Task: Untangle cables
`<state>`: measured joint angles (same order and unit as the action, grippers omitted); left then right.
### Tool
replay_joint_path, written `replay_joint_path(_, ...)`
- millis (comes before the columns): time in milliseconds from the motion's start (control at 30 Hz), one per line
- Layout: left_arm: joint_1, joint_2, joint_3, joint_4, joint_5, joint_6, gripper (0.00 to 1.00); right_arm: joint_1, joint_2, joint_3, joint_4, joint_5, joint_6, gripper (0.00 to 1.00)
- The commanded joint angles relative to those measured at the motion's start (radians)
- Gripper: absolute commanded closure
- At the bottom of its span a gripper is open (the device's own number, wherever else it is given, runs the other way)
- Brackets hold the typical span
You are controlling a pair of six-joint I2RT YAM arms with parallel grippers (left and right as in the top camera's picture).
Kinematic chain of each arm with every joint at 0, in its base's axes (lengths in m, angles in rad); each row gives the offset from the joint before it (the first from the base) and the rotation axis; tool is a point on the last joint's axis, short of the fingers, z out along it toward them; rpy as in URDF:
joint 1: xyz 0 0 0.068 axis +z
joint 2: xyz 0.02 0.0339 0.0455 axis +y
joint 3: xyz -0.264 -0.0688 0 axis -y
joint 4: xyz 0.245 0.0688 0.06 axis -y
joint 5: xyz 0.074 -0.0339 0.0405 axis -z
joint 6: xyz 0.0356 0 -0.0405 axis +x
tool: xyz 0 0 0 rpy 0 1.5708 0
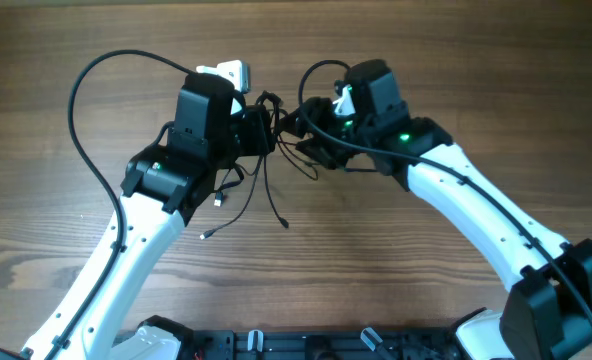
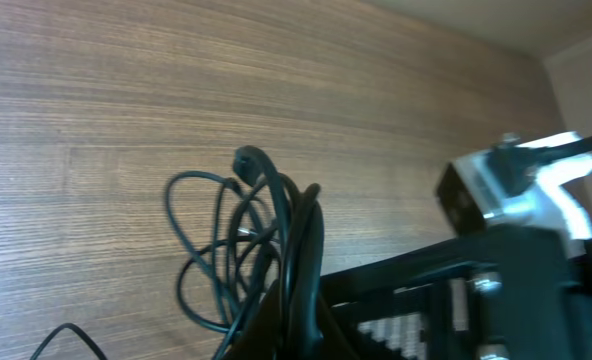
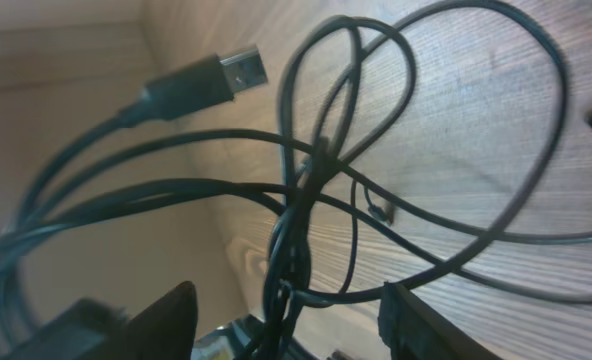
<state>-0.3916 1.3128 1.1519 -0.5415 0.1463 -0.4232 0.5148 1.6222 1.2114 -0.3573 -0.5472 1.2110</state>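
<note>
Wood-grain table [image 1: 396, 290] fills the overhead view. The left gripper [image 1: 254, 130] and right gripper [image 1: 311, 140] meet nose to nose at 12 o'clock. The cables [image 1: 271, 125] are knotted between them, and loose strands trail toward 6 o'clock onto the table. From here I cannot tell how wide either pincer stands.

In the left wrist view, the cables [image 2: 241, 240] form several thin loops left of centre. They gather into a dark bundle that runs off at 6 o'clock. The pincer's own fingers are not clear, so I cannot tell its grip. The right arm [image 2: 516, 195] sits at 3 o'clock.

In the right wrist view, the cables [image 3: 306, 170] cross in big loops, with a silvery plug [image 3: 238, 70] at 11 o'clock. The two fingers [image 3: 166, 320] stand wide apart at 6 o'clock. The twisted bundle passes between them, and neither finger presses on it.
</note>
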Motion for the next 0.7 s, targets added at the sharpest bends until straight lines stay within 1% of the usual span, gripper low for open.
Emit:
replay_joint_path(0, -0.003, 0.002, 0.004, 0.016, 0.045, -0.040, 0.96, 0.031, 0.066, 0.004, 0.003, 0.048, 0.076, 0.44)
replay_joint_path(133, -0.056, 0.002, 0.004, 0.035, 0.044, -0.040, 0.96, 0.031, 0.127, 0.004, 0.005, -0.011, 0.071, 0.43)
replay_joint_path(167, -0.080, 0.002, 0.004, 0.038, 0.044, -0.026, 0.96, 0.031, 0.136, 0.004, 0.005, -0.008, 0.068, 0.58)
replay_joint_path(200, -0.094, 0.002, 0.004, 0.037, 0.043, -0.008, 0.96, 0.028, 0.142, 0.004, 0.005, -0.008, 0.051, 0.95)
replay_joint_path(267, -0.100, 0.002, 0.004, 0.020, 0.014, 0.002, 0.96, 0.000, 0.141, 0.004, -0.001, -0.019, -0.045, 0.96)
replay_joint_path(300, -0.092, 0.002, 0.004, 0.003, -0.049, 0.001, 0.96, -0.034, 0.141, 0.004, -0.045, -0.030, -0.097, 0.96)
replay_joint_path(333, -0.077, -0.005, 0.004, -0.016, -0.116, 0.000, 0.96, -0.080, 0.141, 0.004, -0.133, -0.024, -0.150, 0.96)
replay_joint_path(367, -0.053, -0.019, 0.004, -0.021, -0.149, -0.003, 0.96, -0.126, 0.141, 0.004, -0.217, -0.006, -0.198, 0.96)
replay_joint_path(400, -0.038, -0.027, 0.004, -0.019, -0.148, -0.003, 0.96, -0.161, 0.141, 0.004, -0.280, 0.023, -0.231, 0.96)
replay_joint_path(433, -0.014, -0.040, 0.004, -0.012, -0.149, -0.012, 0.96, -0.227, 0.141, 0.004, -0.395, 0.106, -0.273, 0.96)
replay_joint_path(467, 0.010, -0.050, 0.004, -0.007, -0.148, -0.046, 0.96, -0.272, 0.141, 0.004, -0.469, 0.172, -0.278, 0.96)
replay_joint_path(500, 0.038, -0.056, 0.004, -0.004, -0.148, -0.101, 0.96, -0.318, 0.141, 0.004, -0.514, 0.189, -0.334, 0.96)
replay_joint_path(533, 0.045, -0.055, 0.004, -0.004, -0.147, -0.122, 0.96, -0.357, 0.141, 0.004, -0.521, 0.134, -0.454, 0.96)
replay_joint_path(600, 0.049, -0.041, 0.004, -0.003, -0.143, -0.132, 0.96, -0.386, 0.141, 0.004, -0.504, -0.052, -0.608, 0.94)
replay_joint_path(633, 0.040, -0.028, 0.004, -0.003, -0.143, -0.131, 0.96, -0.380, 0.141, 0.004, -0.475, -0.187, -0.710, 0.84)
replay_joint_path(667, 0.032, -0.016, 0.004, -0.003, -0.143, -0.131, 0.96, -0.367, 0.141, 0.004, -0.446, -0.302, -0.763, 0.71)
